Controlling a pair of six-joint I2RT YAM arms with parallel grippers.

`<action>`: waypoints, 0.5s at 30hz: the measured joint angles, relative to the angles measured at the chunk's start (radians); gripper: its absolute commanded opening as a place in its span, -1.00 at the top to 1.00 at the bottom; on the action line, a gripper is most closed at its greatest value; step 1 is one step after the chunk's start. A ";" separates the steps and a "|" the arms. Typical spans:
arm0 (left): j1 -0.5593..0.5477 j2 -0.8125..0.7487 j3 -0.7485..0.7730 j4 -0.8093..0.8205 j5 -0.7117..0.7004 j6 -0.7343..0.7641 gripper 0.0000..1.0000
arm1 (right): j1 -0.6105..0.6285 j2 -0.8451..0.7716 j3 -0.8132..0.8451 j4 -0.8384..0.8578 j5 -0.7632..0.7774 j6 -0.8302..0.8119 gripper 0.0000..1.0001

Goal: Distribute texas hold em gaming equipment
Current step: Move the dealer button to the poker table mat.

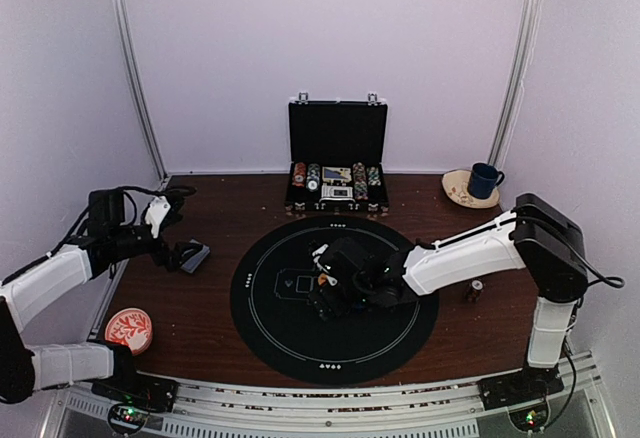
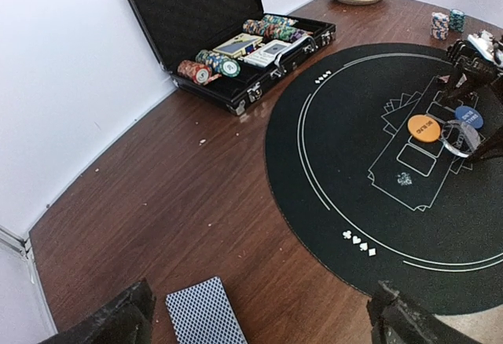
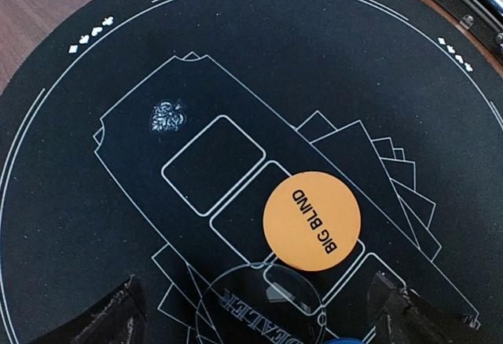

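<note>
On the round black felt mat (image 1: 270,328), the flat orange plastic disc (image 3: 311,221) lies just ahead of the right gripper (image 3: 258,320), jaws wide, empty. Recommend straddling its rim squarely, avoiding the adjacent clear dealer disc (image 3: 259,298). Left gripper (image 2: 259,324), equally wide, hovers above the blue-backed card deck (image 2: 206,311).

Orange disc (image 3: 311,221) reads BIG BLIND; clear disc (image 3: 267,309) reads DEALER.

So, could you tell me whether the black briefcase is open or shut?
Open: the briefcase lid stands upright, chips visible inside.
</note>
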 measured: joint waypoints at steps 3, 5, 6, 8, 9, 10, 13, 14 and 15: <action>-0.001 -0.021 -0.011 0.013 0.000 0.000 -0.96 | -0.018 0.000 0.000 0.004 -0.051 0.005 -1.00; -0.002 -0.028 -0.015 0.022 0.000 0.000 -0.96 | -0.024 0.000 0.000 0.004 -0.075 0.006 -0.99; -0.002 -0.031 -0.018 0.026 0.000 0.000 -0.96 | -0.026 0.001 0.000 0.004 -0.083 0.006 -0.99; -0.002 -0.034 -0.021 0.028 0.000 0.000 -0.96 | -0.029 0.003 0.000 0.003 -0.091 0.012 -0.99; -0.002 -0.035 -0.024 0.032 0.000 -0.001 -0.96 | -0.029 0.005 0.000 0.003 -0.093 0.015 -0.99; -0.002 -0.035 -0.026 0.035 0.000 -0.001 -0.96 | -0.029 0.006 0.000 0.003 -0.095 0.018 -0.99; -0.002 -0.035 -0.035 0.050 0.001 -0.001 -0.96 | -0.029 0.010 0.000 0.002 -0.097 0.021 -0.98; -0.002 -0.034 -0.036 0.052 0.001 -0.001 -0.96 | -0.029 0.012 0.000 0.000 -0.098 0.022 -0.98; -0.002 -0.034 -0.037 0.053 0.002 -0.001 -0.96 | -0.029 0.016 0.000 -0.001 -0.101 0.022 -0.97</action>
